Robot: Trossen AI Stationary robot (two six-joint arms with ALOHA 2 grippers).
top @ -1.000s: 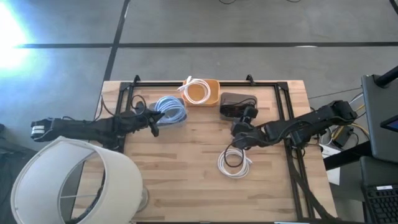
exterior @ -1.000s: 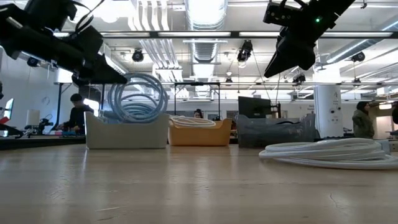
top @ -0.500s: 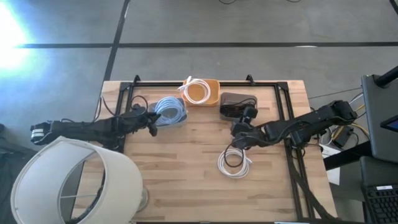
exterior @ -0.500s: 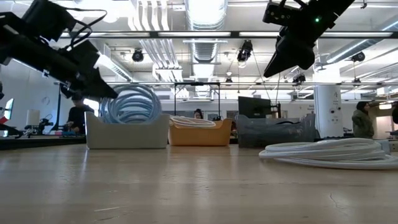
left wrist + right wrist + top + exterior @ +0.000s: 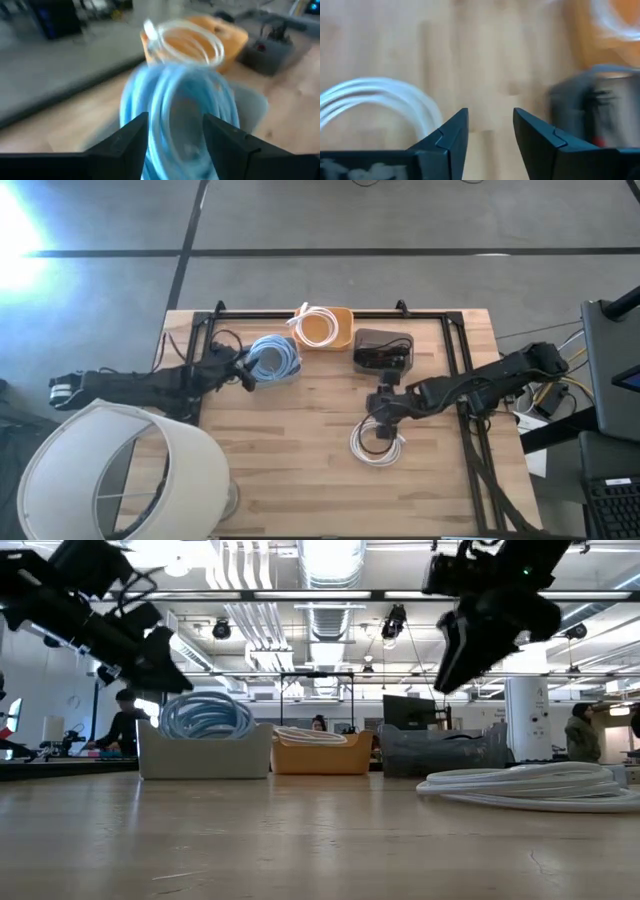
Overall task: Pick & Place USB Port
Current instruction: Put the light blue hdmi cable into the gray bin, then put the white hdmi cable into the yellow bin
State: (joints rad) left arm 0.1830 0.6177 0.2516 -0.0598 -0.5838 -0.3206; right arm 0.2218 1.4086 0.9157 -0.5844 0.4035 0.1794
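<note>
Your coiled light-blue cable (image 5: 273, 358) sits in the pale grey bin (image 5: 290, 376) — left gripper (image 5: 243, 370) spread, empty. Coiled white cable (image 5: 377, 442) on the table remains; right gripper (image 5: 383, 408) above it, apparently open.

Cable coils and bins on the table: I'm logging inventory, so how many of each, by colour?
Blue cable coil: 1
White cable coils: 2
White bin: 1
Orange bin: 1
Dark grey bin: 1
Total: 6
</note>
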